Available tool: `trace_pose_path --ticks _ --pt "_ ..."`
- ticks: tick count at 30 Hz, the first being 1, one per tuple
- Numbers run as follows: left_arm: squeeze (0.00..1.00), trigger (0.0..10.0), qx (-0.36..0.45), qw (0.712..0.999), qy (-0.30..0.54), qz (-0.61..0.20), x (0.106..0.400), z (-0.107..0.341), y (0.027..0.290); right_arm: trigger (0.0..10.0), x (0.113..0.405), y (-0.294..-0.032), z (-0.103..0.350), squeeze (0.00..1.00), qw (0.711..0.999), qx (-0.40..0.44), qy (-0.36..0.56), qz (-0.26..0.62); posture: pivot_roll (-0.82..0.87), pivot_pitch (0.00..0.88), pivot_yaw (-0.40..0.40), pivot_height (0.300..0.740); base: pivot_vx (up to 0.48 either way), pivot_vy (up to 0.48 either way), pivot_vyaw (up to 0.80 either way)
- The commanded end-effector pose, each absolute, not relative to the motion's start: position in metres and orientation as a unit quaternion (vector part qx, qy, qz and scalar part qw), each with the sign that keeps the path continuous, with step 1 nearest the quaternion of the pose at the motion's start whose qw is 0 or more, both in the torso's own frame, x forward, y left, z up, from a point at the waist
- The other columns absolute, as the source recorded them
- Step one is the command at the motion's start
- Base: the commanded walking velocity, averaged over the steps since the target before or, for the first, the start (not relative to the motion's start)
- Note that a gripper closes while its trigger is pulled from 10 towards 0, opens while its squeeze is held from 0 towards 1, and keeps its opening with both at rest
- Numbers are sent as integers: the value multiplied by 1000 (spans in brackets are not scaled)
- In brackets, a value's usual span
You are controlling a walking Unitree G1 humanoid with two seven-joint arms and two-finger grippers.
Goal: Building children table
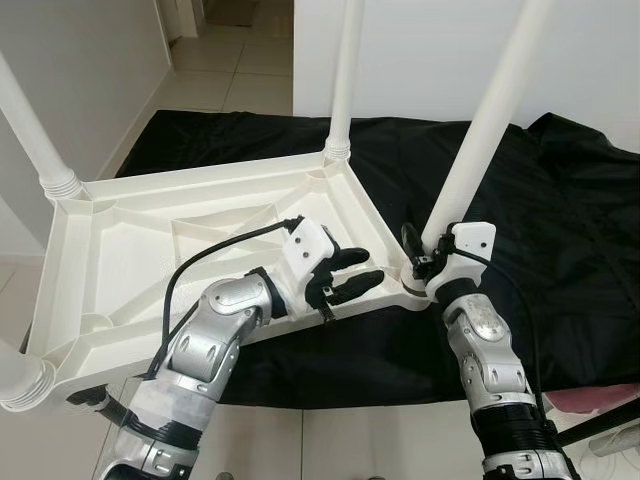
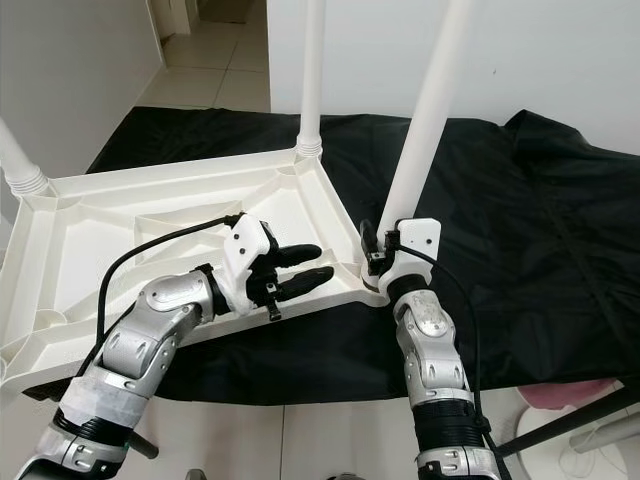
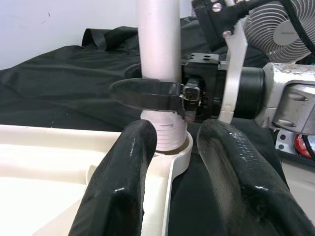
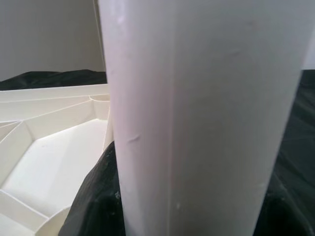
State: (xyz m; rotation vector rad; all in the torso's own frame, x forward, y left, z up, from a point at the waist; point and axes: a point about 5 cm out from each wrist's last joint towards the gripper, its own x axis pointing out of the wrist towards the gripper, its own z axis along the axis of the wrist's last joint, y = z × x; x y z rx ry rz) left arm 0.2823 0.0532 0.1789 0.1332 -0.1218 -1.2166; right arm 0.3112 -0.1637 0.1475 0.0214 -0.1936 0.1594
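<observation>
A white plastic table top (image 1: 150, 250) lies upside down on a black cloth. White legs stand in its corners: far (image 1: 345, 80), left (image 1: 35, 140) and near left (image 1: 15, 380). My right gripper (image 1: 430, 248) is shut on the near-right leg (image 1: 490, 120) just above its threaded socket; the leg leans a little to the right. The right wrist view has that leg (image 4: 197, 123) up close. My left gripper (image 1: 355, 272) is open and hovers over the table's rim beside that corner, neither finger (image 3: 123, 177) touching it.
The black cloth (image 1: 560, 220) covers the worktop under and to the right of the table. A white wall rises behind it, and a tiled doorway (image 1: 230, 70) opens at the far left. A fan (image 3: 283, 29) stands to my right. Something pink (image 1: 600, 405) lies near right.
</observation>
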Motion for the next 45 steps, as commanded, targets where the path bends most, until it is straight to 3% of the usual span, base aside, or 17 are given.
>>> trace_pose_path --ticks 1,8,18,30,37,41,45 --pt "0 10000 60 860 -48 -504 289 175 58 10000 308 -166 142 0 993 9 -87 83 -16 6 -44 740 0 0 0" --pt "0 10000 37 867 -5 -497 291 169 57 10000 301 -170 134 0 993 1 -80 88 -23 0 -42 740 0 0 0" --pt "0 10000 42 866 -6 -499 290 167 53 10000 301 -169 128 0 992 -19 -77 102 -30 0 -33 740 0 0 0" --pt "0 10000 47 874 7 -483 292 167 56 10000 296 -164 119 0 974 -117 -76 178 -25 0 -39 740 0 0 0" --pt "0 10000 48 878 4 -477 293 167 57 10000 290 -159 116 0 969 -111 -83 206 -29 0 -37 740 0 0 0" --pt "0 10000 51 878 4 -476 293 168 57 10000 289 -159 113 0 977 -43 -83 193 -28 0 -34 740 0 0 0" --pt "0 10000 51 878 4 -475 294 168 58 10000 290 -160 113 0 978 -34 -82 187 -28 0 -34 740 0 0 0"
